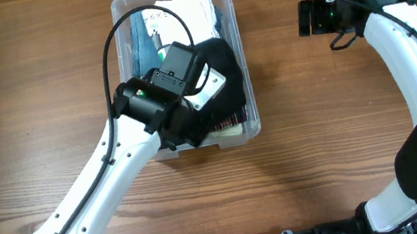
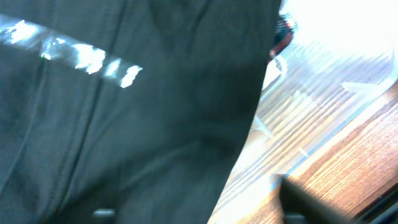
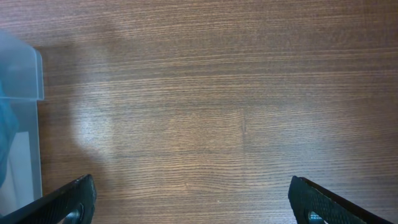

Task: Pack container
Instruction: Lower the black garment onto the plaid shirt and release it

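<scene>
The clear container (image 1: 238, 43) stands at the upper middle of the table, holding a white cloth (image 1: 189, 4), a blue cloth (image 1: 143, 47) and a black cloth (image 1: 233, 87). My left gripper (image 1: 205, 109) reaches down into its near end, onto the black cloth. In the left wrist view the black cloth (image 2: 137, 124) fills most of the frame. The container's ribbed clear wall (image 2: 311, 112) is at the right. The left gripper's fingers (image 2: 196, 208) are spread apart. My right gripper (image 1: 310, 17) is open and empty over bare wood (image 3: 189, 205), right of the container (image 3: 28, 74).
A striped item (image 1: 231, 122) shows at the container's near wall. The wooden table (image 1: 30, 79) extends left, right and in front of the container. The arm bases stand at the table's near edge.
</scene>
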`<state>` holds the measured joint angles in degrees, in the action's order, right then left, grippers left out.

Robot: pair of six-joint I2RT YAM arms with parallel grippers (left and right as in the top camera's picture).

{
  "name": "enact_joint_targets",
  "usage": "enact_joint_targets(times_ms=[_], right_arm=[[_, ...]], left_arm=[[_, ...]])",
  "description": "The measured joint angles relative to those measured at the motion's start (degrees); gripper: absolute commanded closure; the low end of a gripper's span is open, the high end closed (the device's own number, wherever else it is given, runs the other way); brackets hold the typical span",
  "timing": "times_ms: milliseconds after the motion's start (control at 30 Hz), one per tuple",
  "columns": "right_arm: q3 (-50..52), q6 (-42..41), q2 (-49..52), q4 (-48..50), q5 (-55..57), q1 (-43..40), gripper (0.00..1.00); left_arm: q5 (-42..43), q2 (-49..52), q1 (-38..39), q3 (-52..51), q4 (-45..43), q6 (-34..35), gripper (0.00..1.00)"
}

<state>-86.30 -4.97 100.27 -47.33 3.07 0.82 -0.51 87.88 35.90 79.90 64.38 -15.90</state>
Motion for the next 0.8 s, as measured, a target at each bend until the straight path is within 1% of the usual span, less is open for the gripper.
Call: enact_joint_targets(times_ms=[100, 167, 200, 233, 267, 300, 333, 367, 433, 567, 800], right_arm=[[0.0, 0.0, 0.0, 0.0, 0.02, 0.0, 0.0], [0.0, 0.0, 0.0, 0.0, 0.0, 0.0, 0.0], [0.0, 0.0, 0.0, 0.0, 0.0, 0.0, 0.0], [0.0, 0.0, 0.0, 0.0, 0.02, 0.0, 0.0], [0.0, 0.0, 0.0, 0.0, 0.0, 0.0, 0.0], [0.0, 0.0, 0.0, 0.0, 0.0, 0.0, 0.0], [0.0, 0.0, 0.0, 0.0, 0.02, 0.0, 0.0], [0.0, 0.0, 0.0, -0.02, 0.0, 0.0, 0.0], [0.0, 0.0, 0.0, 0.0, 0.02, 0.0, 0.0], [0.0, 0.0, 0.0, 0.0, 0.02, 0.0, 0.0], [0.0, 0.0, 0.0, 0.0, 0.0, 0.0, 0.0]], left_arm=[[0.35, 0.0, 0.0, 0.0, -0.28, 0.22, 0.01], [0.46, 0.0, 0.0, 0.0, -0.85, 0.2, 0.03], [0.46, 0.0, 0.0, 0.0, -1.4, 0.2, 0.09], [0.48, 0.0, 0.0, 0.0, -1.92, 0.24, 0.17], [0.44, 0.0, 0.0, 0.0, -2.54, 0.9, 0.34], [0.42, 0.0, 0.0, 0.0, -3.78, 1.44, 0.55], [0.42, 0.0, 0.0, 0.02, -5.05, 2.34, 0.72], [0.42, 0.0, 0.0, 0.07, -6.12, 3.45, 0.83], [0.42, 0.0, 0.0, 0.11, -9.03, 5.53, 0.96], [0.42, 0.04, 0.0, 0.2, -15.17, 10.27, 0.96], [-0.68, 3.21, 0.0, 0.55, -21.27, 17.53, 0.96]])
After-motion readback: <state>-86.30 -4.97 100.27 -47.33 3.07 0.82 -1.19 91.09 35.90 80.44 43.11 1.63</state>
